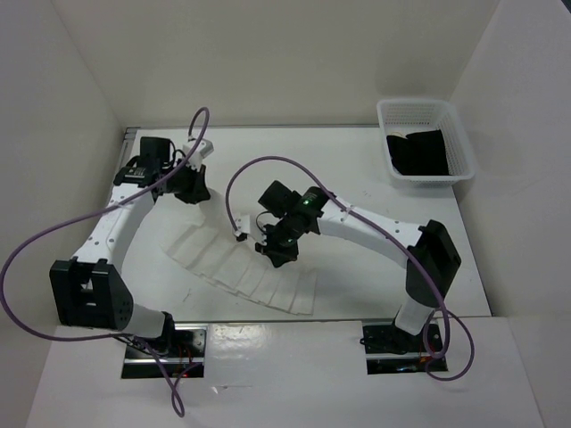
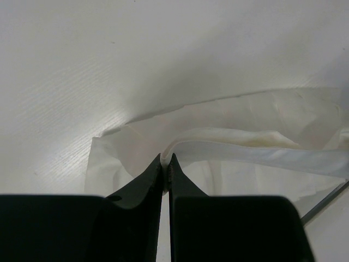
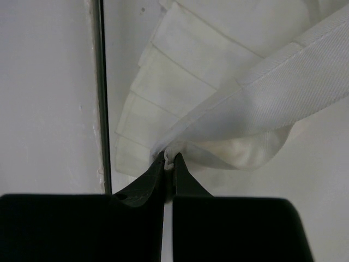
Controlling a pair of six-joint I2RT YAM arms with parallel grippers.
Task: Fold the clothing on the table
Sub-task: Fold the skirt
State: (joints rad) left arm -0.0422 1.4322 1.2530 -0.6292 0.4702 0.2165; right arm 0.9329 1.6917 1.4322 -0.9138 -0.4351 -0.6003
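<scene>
Clothing (image 1: 241, 263), white and pleated, lies fanned out on the table (image 1: 357, 169), stretching from under the left gripper (image 1: 192, 192) past the right gripper (image 1: 272, 254) and on toward the arm bases. A white mesh basket (image 1: 459, 143) sits well apart from both grippers, far out to the right gripper's right, with a black cloth (image 1: 421, 152) inside it.

The left arm runs from its base up the table's left side, bends, and comes down on the far end of the clothing. Its fingers are closed to a thin slit, apparently nipping a fold of fabric at the tips (image 2: 166, 161), though the wrist view is dim there. The right arm reaches across from its base to the garment's middle, fingers pressed together on a bit of the band edge (image 3: 169, 158), with the pleats spread just beyond the tips.
</scene>
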